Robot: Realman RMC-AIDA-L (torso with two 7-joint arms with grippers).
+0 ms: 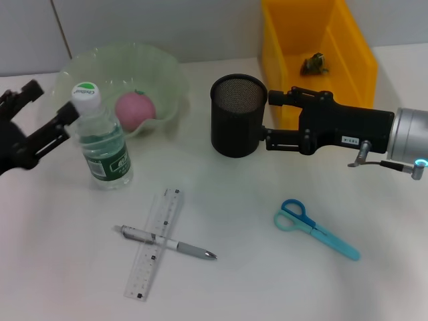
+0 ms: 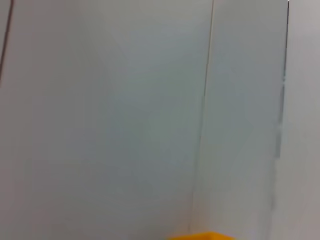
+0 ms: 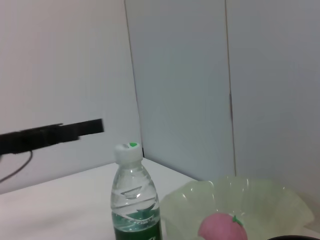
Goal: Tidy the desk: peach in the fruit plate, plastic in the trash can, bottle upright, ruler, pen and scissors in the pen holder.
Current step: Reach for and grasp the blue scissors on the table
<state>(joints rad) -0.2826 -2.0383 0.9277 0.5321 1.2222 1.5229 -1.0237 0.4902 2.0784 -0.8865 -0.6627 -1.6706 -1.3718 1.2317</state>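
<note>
Bottle (image 1: 101, 144) stands upright at about nine o'clock on the white surface (image 1: 267, 281), white cap up, green label around its middle. The left gripper (image 1: 47, 114) is beside it at the far nine o'clock edge, jaws spread, one black finger tip higher than the bottle's cap and clear of it and nothing held between them. Just beyond the bottle, toward eleven o'clock, sits the pale green fruit plate (image 1: 167, 73) with the pink peach (image 1: 135, 108) inside it.

At about twelve o'clock the black mesh pen holder (image 1: 239, 115) stands upright. The right gripper (image 1: 273, 119) reaches in from three o'clock, its jaws spread with the tips touching or almost touching the holder's side; whether they actually press on it cannot be told. Behind that arm, at one o'clock, the yellow trash can (image 1: 354, 47) holds a small crumpled piece of plastic (image 1: 314, 63).

Nearer, at seven o'clock, the clear ruler (image 1: 154, 242) lies flat with the pen (image 1: 165, 242) crossed over it. The blue scissors (image 1: 315, 228) lie at about five o'clock, well apart from both.
</note>
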